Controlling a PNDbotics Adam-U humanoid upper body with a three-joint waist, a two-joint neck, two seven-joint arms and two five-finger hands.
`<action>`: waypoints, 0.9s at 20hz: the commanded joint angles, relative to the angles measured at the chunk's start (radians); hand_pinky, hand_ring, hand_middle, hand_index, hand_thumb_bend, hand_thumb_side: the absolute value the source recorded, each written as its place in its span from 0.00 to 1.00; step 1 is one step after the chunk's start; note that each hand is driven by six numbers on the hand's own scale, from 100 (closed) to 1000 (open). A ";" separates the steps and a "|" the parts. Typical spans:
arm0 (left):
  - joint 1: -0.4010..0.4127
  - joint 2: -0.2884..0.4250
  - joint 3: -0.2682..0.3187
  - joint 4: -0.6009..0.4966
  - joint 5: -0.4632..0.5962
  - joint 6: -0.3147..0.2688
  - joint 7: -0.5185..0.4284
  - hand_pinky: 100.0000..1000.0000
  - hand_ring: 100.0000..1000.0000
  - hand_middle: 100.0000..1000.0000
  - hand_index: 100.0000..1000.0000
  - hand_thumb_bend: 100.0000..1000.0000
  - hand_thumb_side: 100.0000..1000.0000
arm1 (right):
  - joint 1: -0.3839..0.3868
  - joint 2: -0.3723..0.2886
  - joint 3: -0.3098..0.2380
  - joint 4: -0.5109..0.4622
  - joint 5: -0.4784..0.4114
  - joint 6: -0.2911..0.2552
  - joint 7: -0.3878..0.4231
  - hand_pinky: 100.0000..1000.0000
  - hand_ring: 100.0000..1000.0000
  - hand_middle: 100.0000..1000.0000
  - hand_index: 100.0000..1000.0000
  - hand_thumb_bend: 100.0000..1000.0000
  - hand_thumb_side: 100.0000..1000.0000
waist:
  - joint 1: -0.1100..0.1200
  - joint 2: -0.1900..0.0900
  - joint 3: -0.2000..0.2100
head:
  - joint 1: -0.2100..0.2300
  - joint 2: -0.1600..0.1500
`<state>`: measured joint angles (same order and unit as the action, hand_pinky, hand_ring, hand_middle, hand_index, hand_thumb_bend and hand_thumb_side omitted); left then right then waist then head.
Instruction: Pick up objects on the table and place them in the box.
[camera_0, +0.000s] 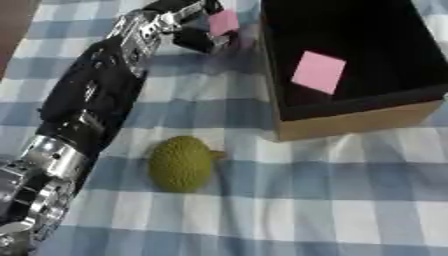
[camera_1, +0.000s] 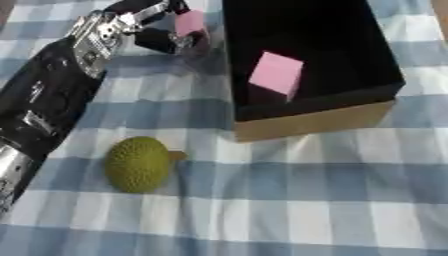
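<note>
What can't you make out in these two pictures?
- Left hand: blurred in both views; what its fingers do around the pink block is unclear.
- Right hand: in neither view.
- Box: far wall cut off by the top edge; its dark inside hides the floor around the second pink block.
- Green fruit: underside hidden.

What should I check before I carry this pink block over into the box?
1. Left hand curled on the pink block: ok.
2. Block lifted off the checked cloth: cannot tell.
3. Box open, with bare floor beside the pink block already inside: ok.
4. Held block still outside the box, left of its near wall: ok, so the wall must be cleared.
5. Green bumpy fruit lies near the left forearm, away from the path to the box: ok.
6. Right hand: not in view, cannot tell.
</note>
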<state>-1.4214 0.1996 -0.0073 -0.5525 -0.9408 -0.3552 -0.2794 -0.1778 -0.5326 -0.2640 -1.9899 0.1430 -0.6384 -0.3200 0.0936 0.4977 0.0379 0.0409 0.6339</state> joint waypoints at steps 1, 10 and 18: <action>-0.020 0.023 0.003 -0.023 0.028 0.004 0.017 0.88 0.80 0.68 0.60 0.00 0.51 | 0.004 -0.018 -0.007 -0.010 -0.005 -0.003 0.001 0.91 0.99 0.33 0.91 0.00 0.41 | 0.004 -0.029 0.004 | -0.005 0.013; -0.017 0.039 -0.012 -0.058 0.085 -0.005 0.022 0.86 0.77 0.66 0.56 0.00 0.49 | 0.026 -0.029 -0.010 -0.010 -0.011 -0.010 -0.014 0.90 0.97 0.34 0.90 0.00 0.41 | -0.003 -0.063 0.016 | -0.012 0.037; -0.018 0.036 -0.036 -0.173 0.201 -0.015 -0.025 0.86 0.77 0.66 0.57 0.00 0.48 | 0.037 -0.041 -0.010 -0.010 -0.017 -0.019 -0.028 0.90 0.96 0.35 0.90 0.00 0.41 | -0.007 -0.089 0.019 | -0.022 0.055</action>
<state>-1.4179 0.2110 -0.0374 -0.6868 -0.7621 -0.3670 -0.2956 -0.1397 -0.5429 -0.2644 -1.9899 0.1343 -0.6546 -0.3428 0.0936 0.4507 0.0564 0.0219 0.6857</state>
